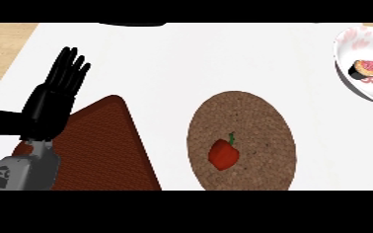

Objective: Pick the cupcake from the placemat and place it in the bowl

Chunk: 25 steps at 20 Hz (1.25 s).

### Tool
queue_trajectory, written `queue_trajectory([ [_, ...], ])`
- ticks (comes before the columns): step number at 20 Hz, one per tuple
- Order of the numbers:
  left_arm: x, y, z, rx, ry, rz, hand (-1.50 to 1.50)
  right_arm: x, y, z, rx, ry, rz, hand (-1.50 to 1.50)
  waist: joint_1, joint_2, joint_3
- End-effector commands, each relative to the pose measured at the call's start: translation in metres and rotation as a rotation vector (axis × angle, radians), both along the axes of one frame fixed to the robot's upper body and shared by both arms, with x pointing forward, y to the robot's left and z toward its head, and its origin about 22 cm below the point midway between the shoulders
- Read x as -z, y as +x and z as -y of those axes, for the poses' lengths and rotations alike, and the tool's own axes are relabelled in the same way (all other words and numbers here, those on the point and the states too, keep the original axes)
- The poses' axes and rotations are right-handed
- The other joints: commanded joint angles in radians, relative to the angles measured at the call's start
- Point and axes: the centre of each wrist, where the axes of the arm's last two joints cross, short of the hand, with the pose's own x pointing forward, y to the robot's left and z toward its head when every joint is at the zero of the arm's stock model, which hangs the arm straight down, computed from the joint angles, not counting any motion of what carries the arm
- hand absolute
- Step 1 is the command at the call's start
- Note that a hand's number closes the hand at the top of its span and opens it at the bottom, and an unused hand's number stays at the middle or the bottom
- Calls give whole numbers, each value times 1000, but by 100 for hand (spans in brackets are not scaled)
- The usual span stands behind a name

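Observation:
A white bowl (344, 54) with pink markings sits at the far right edge of the counter, cut off by the view. Inside it lies the cupcake (363, 70), dark-wrapped with a pink top and tipped on its side. The round brown woven placemat (251, 108) lies right of centre, with a red pepper-like item (224, 153) with a green stem on its lower part. My left hand (50, 106) stands at the left, open with fingers straight up, holding nothing. My right hand does not show.
A dark red rectangular mat (109, 148) lies at the lower left, partly under my left forearm. The white counter (182, 59) ends at the left in a wooden strip (13, 39).

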Motion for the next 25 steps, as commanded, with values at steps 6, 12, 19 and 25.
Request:
queue_trajectory([
  [6, -8, 0, -6, -31, -1, -8, 0, -11, -50, 55, 154, 155, 221, -150, -17, -6, -2],
  [12, 6, -3, -9, -33, -9, -19, 0, -17, -107, 100, 197, 181, 197, -150, -36, -9, -2],
  [19, 3, -3, -11, -54, -3, -15, 0, 2, -162, 126, 178, 204, 185, -150, -44, -13, 0],
  [25, 24, -9, -25, -64, -8, -16, 0, 4, -201, 141, 118, 214, 155, -150, -56, -12, 0],
])
